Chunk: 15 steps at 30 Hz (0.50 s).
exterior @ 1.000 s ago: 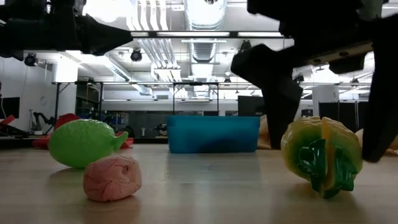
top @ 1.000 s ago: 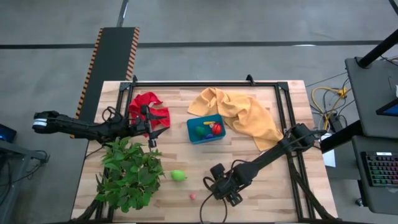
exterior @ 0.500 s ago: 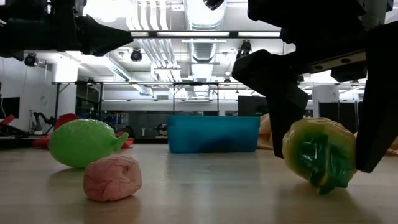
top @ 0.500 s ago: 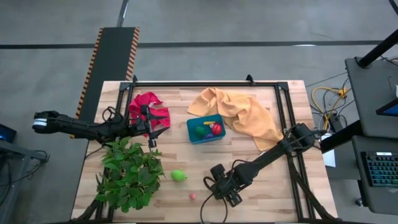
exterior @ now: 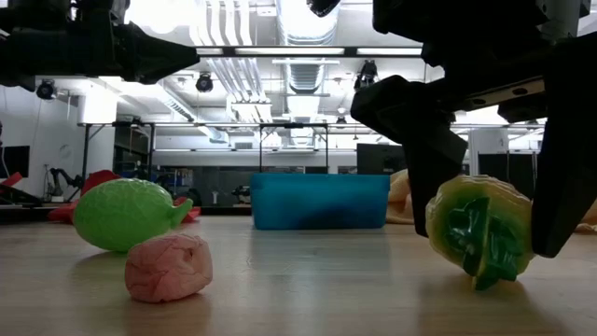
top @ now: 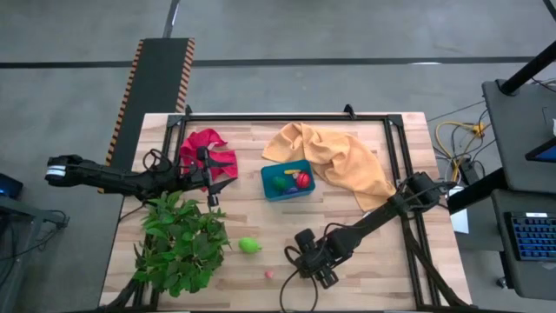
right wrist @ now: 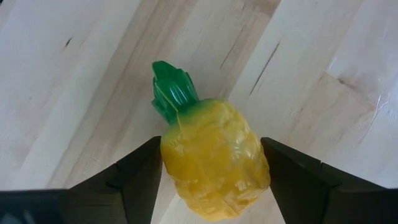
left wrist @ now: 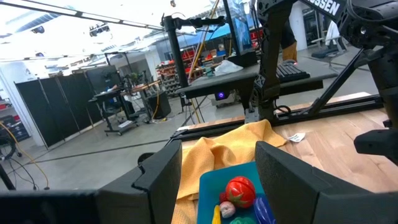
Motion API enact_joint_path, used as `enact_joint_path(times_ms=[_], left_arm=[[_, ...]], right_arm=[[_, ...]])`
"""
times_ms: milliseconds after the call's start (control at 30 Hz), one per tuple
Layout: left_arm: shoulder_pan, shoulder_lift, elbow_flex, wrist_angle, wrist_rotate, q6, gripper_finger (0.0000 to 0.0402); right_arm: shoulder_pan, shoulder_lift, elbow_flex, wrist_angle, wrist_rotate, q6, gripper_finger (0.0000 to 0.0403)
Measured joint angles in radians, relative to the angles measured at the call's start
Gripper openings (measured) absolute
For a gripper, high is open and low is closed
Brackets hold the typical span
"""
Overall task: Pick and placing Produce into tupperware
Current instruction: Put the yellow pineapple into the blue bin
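A yellow toy pineapple (exterior: 480,233) with a green crown sits between the fingers of my right gripper (right wrist: 214,168), which is shut on it near the table's near edge (top: 308,263); in the high view the gripper hides it. The teal tupperware (top: 287,180) stands mid-table holding red, green, yellow and purple produce (left wrist: 239,190). A light green fruit (top: 250,246) and a small pink piece (top: 269,275) lie on the wood. My left gripper (left wrist: 217,180) is open, hovering by the red cloth (top: 208,148), facing the tupperware. My right gripper pinches the pineapple's yellow body (right wrist: 171,162) between its two fingers, one on each side, coming from above and pointing down. The green crown (right wrist: 173,93) sticks out clear of the fingers. The pineapple is tilted; whether its lowest edge (exterior: 485,280) still touches the table I cannot tell.
A big leafy green plant (top: 178,243) fills the table's near left corner. A mustard-yellow cloth (top: 334,161) lies crumpled right of the tupperware. Bare wood stretches between the right gripper and the tupperware. A black metal frame (top: 287,116) runs along the table's far and side edges.
My right gripper's fingers have come together on the pineapple, the gap narrowing in the low view until both touch it. The pineapple has turned and tipped a little between them. The left arm has kept still.
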<state>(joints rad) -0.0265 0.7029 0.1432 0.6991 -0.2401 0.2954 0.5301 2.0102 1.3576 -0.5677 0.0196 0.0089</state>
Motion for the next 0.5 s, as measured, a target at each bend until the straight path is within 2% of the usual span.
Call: enact_joint_path(times_ms=[333,500], left_arm=[[0.0,0.0,0.0,0.0,0.0,0.0,0.019],[0.0,0.0,0.0,0.0,0.0,0.0,0.019]], right_arm=[[-0.058,-0.067,0.021,-0.005,0.009,0.015,0.0235],[-0.116,-0.137,0.021,0.002,0.047,-0.041,0.0234]])
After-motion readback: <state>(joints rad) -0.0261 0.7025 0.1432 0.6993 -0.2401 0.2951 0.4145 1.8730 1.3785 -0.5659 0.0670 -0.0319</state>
